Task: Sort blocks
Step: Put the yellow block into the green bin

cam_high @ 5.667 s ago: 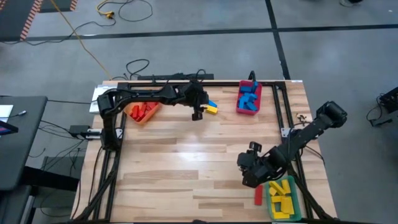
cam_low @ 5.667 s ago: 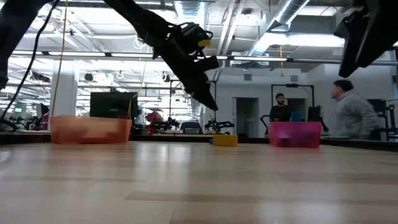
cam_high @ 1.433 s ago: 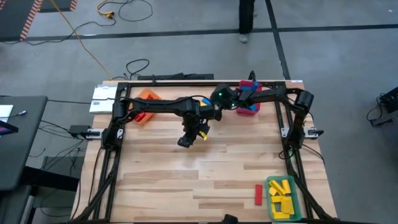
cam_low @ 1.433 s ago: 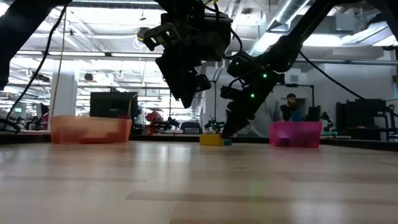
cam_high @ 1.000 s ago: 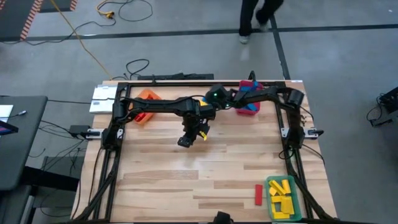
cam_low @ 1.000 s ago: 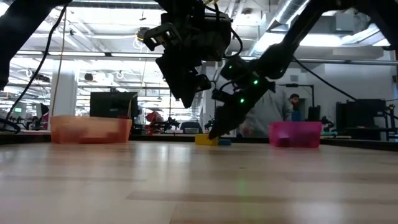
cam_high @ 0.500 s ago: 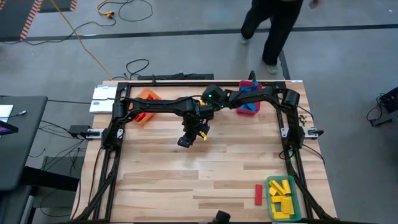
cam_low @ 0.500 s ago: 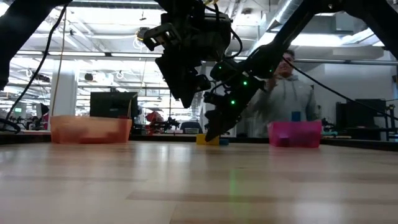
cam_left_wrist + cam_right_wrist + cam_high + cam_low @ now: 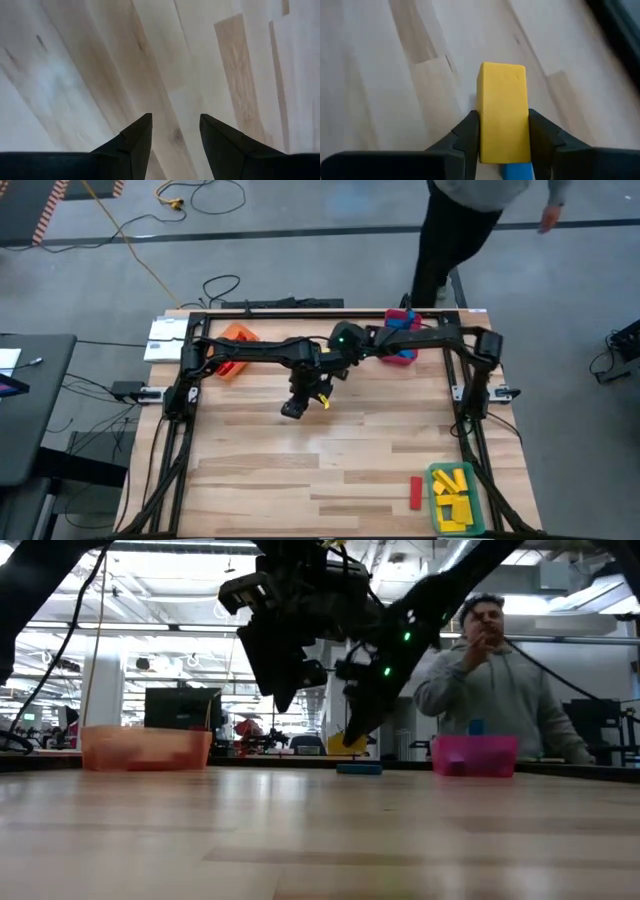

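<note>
Right wrist view: the right gripper (image 9: 502, 132) has its fingers (image 9: 467, 135) pressed against both sides of a yellow block (image 9: 502, 112), which stands out past the fingertips; a bit of a blue block (image 9: 516, 171) shows just under it.
Low view: the yellow block (image 9: 347, 743) hangs in that gripper above the table (image 9: 320, 840), clear of the wood; a blue block (image 9: 358, 769) lies flat on the table just below.
Left gripper: (image 9: 174, 131) jaws part-way apart with nothing between them, only bare wood under them; in the high view it (image 9: 292, 408) sits near the table's middle.
Right gripper, high view: (image 9: 330, 370) reaching across the far part of the table, close to the left arm.
Orange bin: (image 9: 235, 345) far left corner, red blocks (image 9: 229, 367) in it.
Pink bin: (image 9: 400, 340) far right, blue blocks inside.
Green bin: (image 9: 455, 498) near right corner, holding yellow blocks (image 9: 452, 485); one red block (image 9: 415, 492) lies on the table just beside it.
Person: (image 9: 495, 680) standing beyond the table's far edge.
</note>
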You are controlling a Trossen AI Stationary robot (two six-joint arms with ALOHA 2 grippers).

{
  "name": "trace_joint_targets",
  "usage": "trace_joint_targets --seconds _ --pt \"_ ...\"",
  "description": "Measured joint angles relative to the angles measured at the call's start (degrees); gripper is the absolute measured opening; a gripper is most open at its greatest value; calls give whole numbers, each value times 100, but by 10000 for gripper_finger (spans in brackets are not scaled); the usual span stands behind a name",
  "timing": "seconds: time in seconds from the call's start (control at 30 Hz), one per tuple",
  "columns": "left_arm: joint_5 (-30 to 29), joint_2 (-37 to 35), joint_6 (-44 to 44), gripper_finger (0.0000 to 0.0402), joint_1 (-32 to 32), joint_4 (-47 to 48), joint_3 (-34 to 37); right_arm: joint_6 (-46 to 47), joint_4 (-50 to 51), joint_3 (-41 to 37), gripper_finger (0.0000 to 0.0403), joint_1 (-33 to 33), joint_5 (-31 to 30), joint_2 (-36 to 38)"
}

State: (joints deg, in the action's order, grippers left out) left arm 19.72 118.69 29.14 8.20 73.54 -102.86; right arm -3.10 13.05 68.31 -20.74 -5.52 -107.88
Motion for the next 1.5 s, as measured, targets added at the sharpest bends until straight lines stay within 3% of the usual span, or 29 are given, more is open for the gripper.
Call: trace_joint_targets --seconds 0.4,1.0,1.27,1.5 --pt "-95 -4 -37 156 -266 261 -6 567 1790 -156 134 643 -497 1085" --pt "-131 7 36 155 -406 193 5 1371 2119 -1068 133 914 -860 2048" --pt "-127 7 30 155 -408 186 5 1578 2338 -1235 133 970 -920 2096" --pt "-115 7 59 155 -408 186 5 1968 2909 -1235 133 1404 -934 2190"
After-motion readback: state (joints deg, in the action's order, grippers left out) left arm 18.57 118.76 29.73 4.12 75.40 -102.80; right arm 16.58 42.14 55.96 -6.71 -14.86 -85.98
